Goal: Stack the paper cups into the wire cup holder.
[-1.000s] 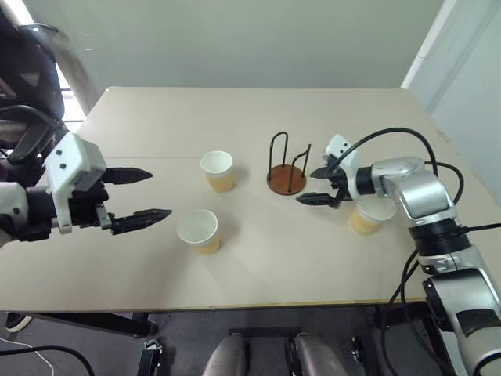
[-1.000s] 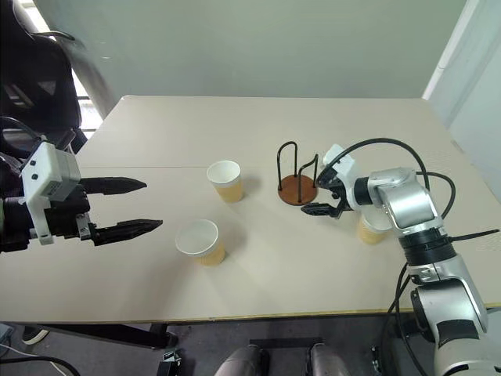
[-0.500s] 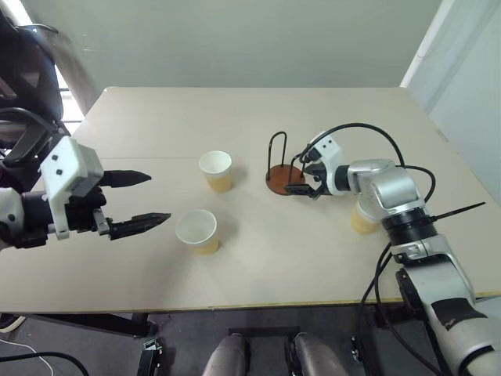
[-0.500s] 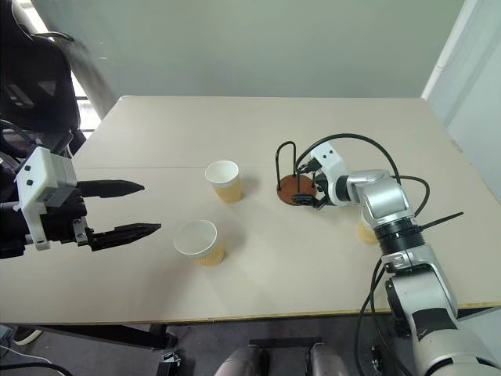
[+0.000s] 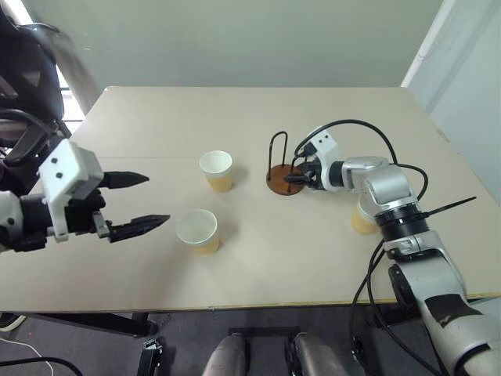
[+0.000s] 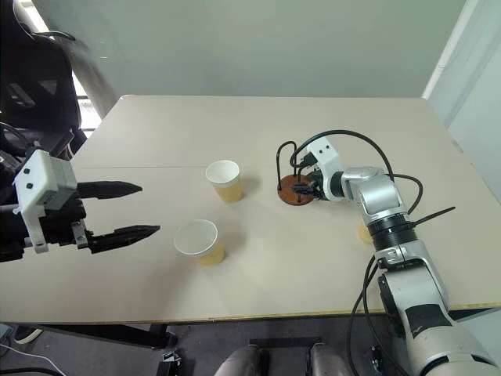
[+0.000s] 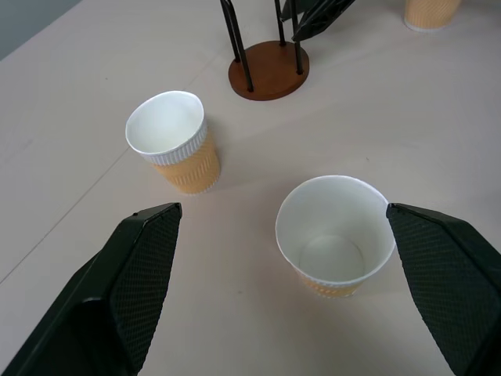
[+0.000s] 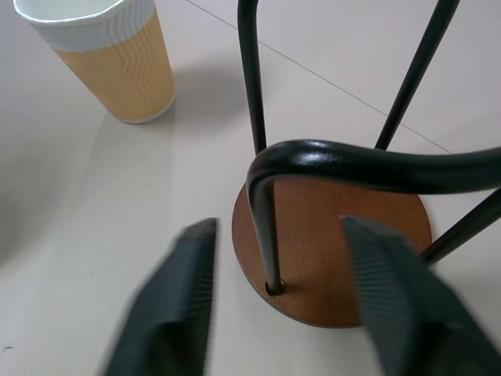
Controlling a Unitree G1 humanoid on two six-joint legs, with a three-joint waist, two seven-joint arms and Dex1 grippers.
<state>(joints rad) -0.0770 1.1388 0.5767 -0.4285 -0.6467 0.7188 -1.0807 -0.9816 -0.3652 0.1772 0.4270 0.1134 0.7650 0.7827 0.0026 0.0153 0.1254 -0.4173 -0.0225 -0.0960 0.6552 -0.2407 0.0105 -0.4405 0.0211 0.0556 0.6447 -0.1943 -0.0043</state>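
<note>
Right gripper (image 8: 274, 305) closing on wire cup holder (image 5: 285, 178), jaws narrowing around a loop upright.
Holder looking light, rigid; paper cups (image 7: 335, 235) crushing easily, so gripping mid-wall; left gripper (image 5: 137, 202) hovering wide, empty.

Head eyes overlook the table (image 5: 258, 258); wrist views sit close above it.

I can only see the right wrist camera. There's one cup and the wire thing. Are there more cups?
Observer: Yes, three paper cups. Besides yours, the far cup, there's a nearer cup and a third cup partly hidden behind the right arm.
Operator: Is the nearer cup standing up?
Observer: Yes, upright, mouth up, on the table.
Operator: What's the other hand doing?
Observer: The left end effector hangs open beside the nearer cup, holding nothing.
</note>
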